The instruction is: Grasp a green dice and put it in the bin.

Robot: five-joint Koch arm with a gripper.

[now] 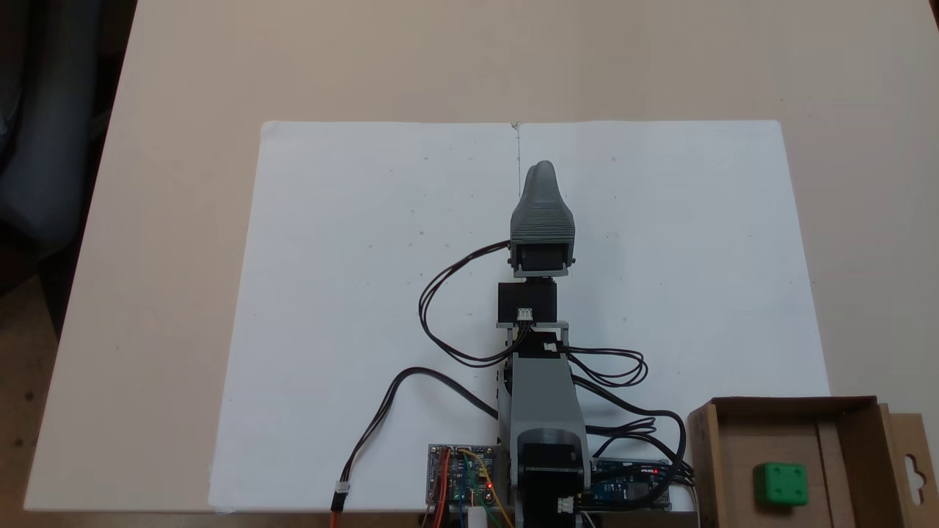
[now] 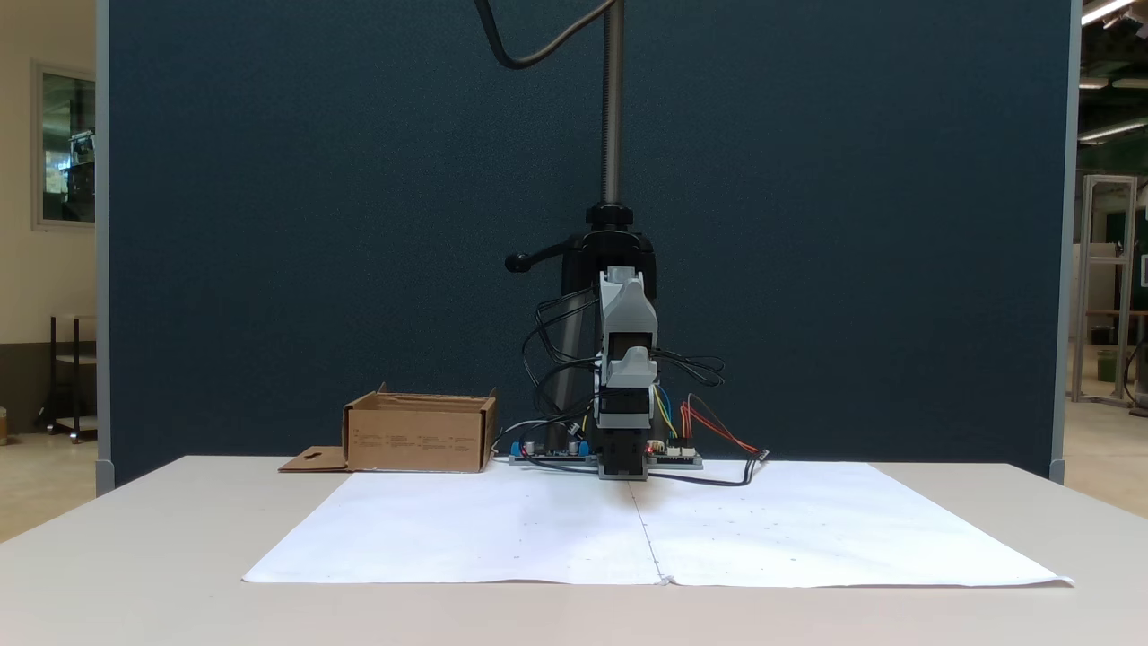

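The green dice (image 1: 781,484) lies on the floor of the bin (image 1: 792,405), a shallow brown cardboard box at the bottom right of a fixed view. Seen from the front, the bin (image 2: 420,435) stands left of the arm's base and its wall hides the dice. My gripper (image 1: 543,170) points out over the middle of the white paper, far from the bin, with nothing in it. From above, one grey tapered jaw covers the other. From the front the gripper (image 2: 628,363) faces the camera and no gap can be made out.
A large white paper sheet (image 1: 352,257) covers the table's middle. Circuit boards (image 1: 462,477) and loose black cables (image 1: 440,315) lie around the arm's base. A camera stand pole (image 2: 613,108) rises behind the arm, in front of a dark blue partition (image 2: 269,224).
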